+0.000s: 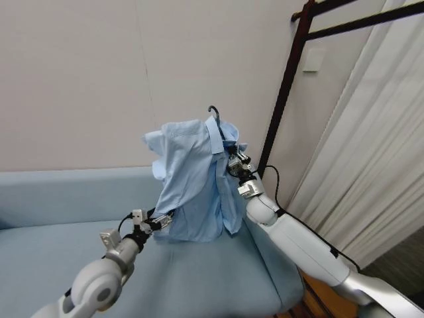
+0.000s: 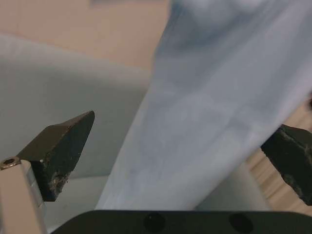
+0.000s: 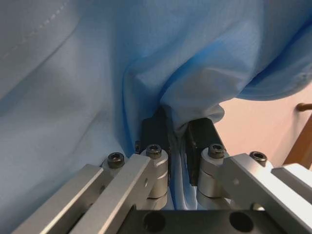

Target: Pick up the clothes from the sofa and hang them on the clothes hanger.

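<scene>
A light blue shirt (image 1: 193,182) hangs in the air on a black hanger, whose hook (image 1: 214,112) sticks up above the collar. My right gripper (image 1: 234,159) is shut on the shirt's front edge just below the collar; in the right wrist view the fabric (image 3: 146,73) is pinched between the pads (image 3: 156,131). My left gripper (image 1: 159,220) is at the shirt's lower left hem, open, with its black fingertips (image 2: 63,151) spread either side of the hanging cloth (image 2: 214,126). The shirt hangs over the pale blue sofa (image 1: 66,225).
A dark wooden clothes rack (image 1: 288,79) stands to the right of the shirt, its post rising from behind the sofa's end. White curtains (image 1: 371,152) hang further right. A plain wall is behind.
</scene>
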Controlling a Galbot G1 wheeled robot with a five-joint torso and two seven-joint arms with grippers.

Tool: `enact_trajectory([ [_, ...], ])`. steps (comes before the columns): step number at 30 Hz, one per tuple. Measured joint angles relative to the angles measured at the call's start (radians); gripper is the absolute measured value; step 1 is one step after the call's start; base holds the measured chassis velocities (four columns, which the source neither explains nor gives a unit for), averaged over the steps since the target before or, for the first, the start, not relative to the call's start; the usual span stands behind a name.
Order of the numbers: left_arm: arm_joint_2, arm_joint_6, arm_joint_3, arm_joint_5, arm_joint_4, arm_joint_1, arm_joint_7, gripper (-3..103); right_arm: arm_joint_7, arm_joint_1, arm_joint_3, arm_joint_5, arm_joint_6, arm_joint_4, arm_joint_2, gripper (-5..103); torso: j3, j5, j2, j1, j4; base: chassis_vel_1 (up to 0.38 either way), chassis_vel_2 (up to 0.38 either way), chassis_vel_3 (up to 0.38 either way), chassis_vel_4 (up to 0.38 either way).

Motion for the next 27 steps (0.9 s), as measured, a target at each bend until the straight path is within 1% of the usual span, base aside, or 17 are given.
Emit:
enact_trajectory([
  [1,0.033,0.000,-0.045,-0.066,-0.030,-0.003,0.009,100,0.006,0.005,0.005,-0.020,0.022,-0.024,0.009,8,0.000,0.0000,0.000,0.000,0.0000,0.000,0.000,0.000,0.000],
  [2,0.033,0.000,-0.045,-0.066,-0.030,-0.003,0.009,100,0.006,0.005,0.005,-0.020,0.022,-0.024,0.009,8,0.000,0.0000,0.000,0.000,0.0000,0.000,0.000,0.000,0.000],
  [4,0.086,0.002,-0.139,-0.199,-0.079,-0.005,0.011,100,0.016,0.020,0.011,-0.060,0.062,-0.086,0.032,8,0.000,0.0000,0.000,0.000,0.0000,0.000,0.000,0.000,0.000],
  [7,0.133,0.018,-0.248,-0.319,-0.129,0.004,0.000,100,0.043,0.048,0.008,-0.092,0.106,-0.177,0.070,8,0.000,0.0002,0.000,0.000,0.0001,0.000,0.000,0.000,0.000],
  [8,0.133,0.018,-0.248,-0.319,-0.129,0.004,0.000,100,0.043,0.048,0.008,-0.092,0.106,-0.177,0.070,8,0.000,0.0002,0.000,0.000,0.0001,0.000,0.000,0.000,0.000],
  [9,0.138,0.020,-0.265,-0.337,-0.133,0.008,-0.004,100,0.051,0.053,0.008,-0.103,0.115,-0.198,0.080,8,0.000,0.0002,0.000,0.000,0.0002,0.000,0.000,0.000,0.000],
  [12,0.144,0.024,-0.322,-0.397,-0.137,0.021,-0.026,100,0.098,0.074,0.009,-0.166,0.154,-0.288,0.129,8,0.000,-0.0003,0.000,0.000,0.0003,0.000,0.000,0.000,0.000],
  [15,0.144,0.022,-0.339,-0.408,-0.136,0.019,-0.033,100,0.115,0.073,0.013,-0.189,0.171,-0.304,0.141,8,0.000,-0.0003,0.000,0.000,0.0005,0.000,0.000,0.000,0.000],
  [17,0.159,0.017,-0.373,-0.426,-0.135,0.007,-0.035,100,0.123,0.061,0.014,-0.199,0.183,-0.301,0.138,8,0.000,-0.0004,0.000,0.000,0.0001,0.000,0.000,0.000,0.000],
  [18,0.159,0.017,-0.373,-0.426,-0.135,0.007,-0.035,100,0.123,0.061,0.014,-0.199,0.183,-0.301,0.138,8,0.000,-0.0004,0.000,0.000,0.0001,0.000,0.000,0.000,0.000],
  [20,0.186,0.015,-0.417,-0.467,-0.134,-0.011,-0.034,100,0.124,0.052,0.009,-0.203,0.189,-0.297,0.127,8,0.000,-0.0001,0.000,0.000,-0.0002,0.000,0.000,0.000,0.000],
  [23,0.234,0.015,-0.497,-0.556,-0.133,-0.037,-0.023,100,0.122,0.043,-0.001,-0.212,0.200,-0.299,0.116,8,0.000,0.0001,0.000,0.000,-0.0003,0.000,0.000,0.000,0.000],
  [24,0.234,0.015,-0.497,-0.556,-0.133,-0.037,-0.023,100,0.122,0.043,-0.001,-0.212,0.200,-0.299,0.116,8,0.000,0.0001,0.000,0.000,-0.0003,0.000,0.000,0.000,0.000],
  [27,0.275,0.023,-0.509,-0.671,-0.132,-0.126,-0.022,100,0.121,0.038,-0.009,-0.238,0.218,-0.311,0.117,8,0.000,-0.0002,0.000,0.000,0.0002,0.000,0.000,0.000,0.000],
])
